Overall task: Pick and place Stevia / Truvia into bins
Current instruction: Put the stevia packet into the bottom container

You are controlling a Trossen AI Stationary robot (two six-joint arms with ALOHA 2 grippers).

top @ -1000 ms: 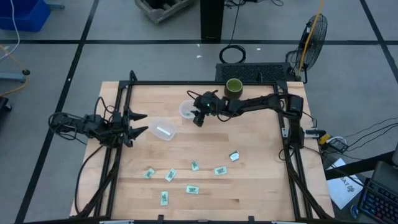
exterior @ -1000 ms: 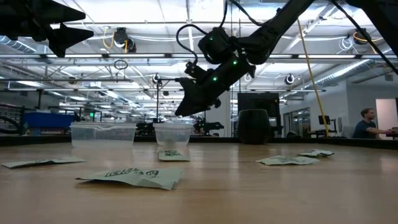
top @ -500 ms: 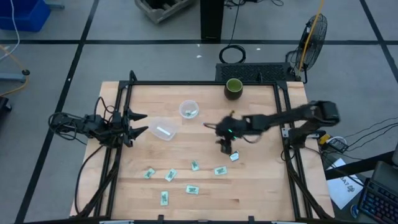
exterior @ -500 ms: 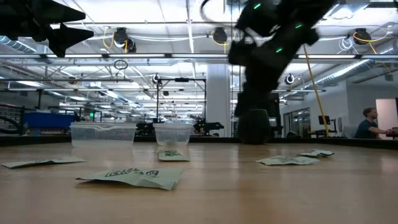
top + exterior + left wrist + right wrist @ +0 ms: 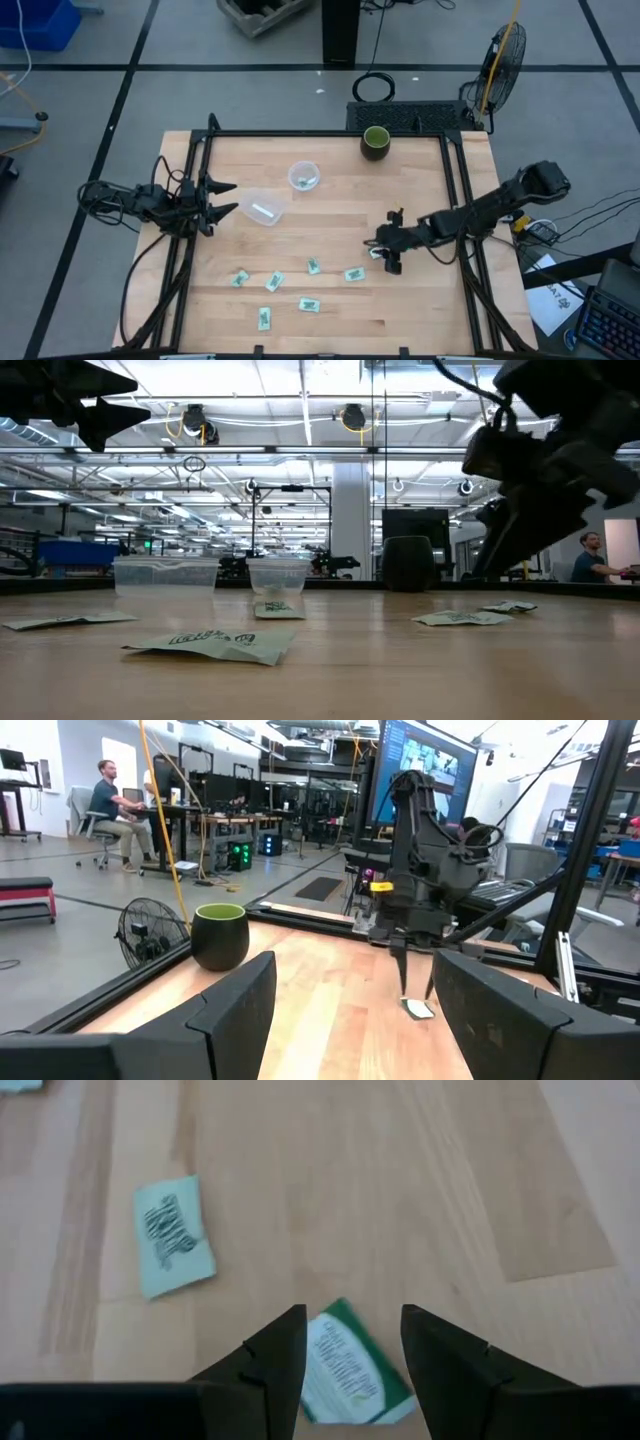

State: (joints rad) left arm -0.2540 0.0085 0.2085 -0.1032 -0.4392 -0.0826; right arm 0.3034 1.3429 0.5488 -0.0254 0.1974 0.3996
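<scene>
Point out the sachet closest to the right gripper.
It is the sachet lying between the open fingers of the right gripper, the rightmost packet on the table. A second sachet lies well clear.

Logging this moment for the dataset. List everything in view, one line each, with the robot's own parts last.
sachets: several, white with green print; six loose low in the high view, one between the right jaws, the rest in the round cup
round cup: one, clear with a whitish rim; mid-table, toward the back
tub: one, clear; beside the round cup, near the left gripper
dark green cup: one; table's back edge
table: one, light wood with a black frame
fan: one, dark; on the floor behind the table's right corner
person: one, seated at a desk in the room beyond
left gripper: dark, jaws open, waiting at the table's left edge
right gripper: dark, jaws open, astride a sachet
</scene>
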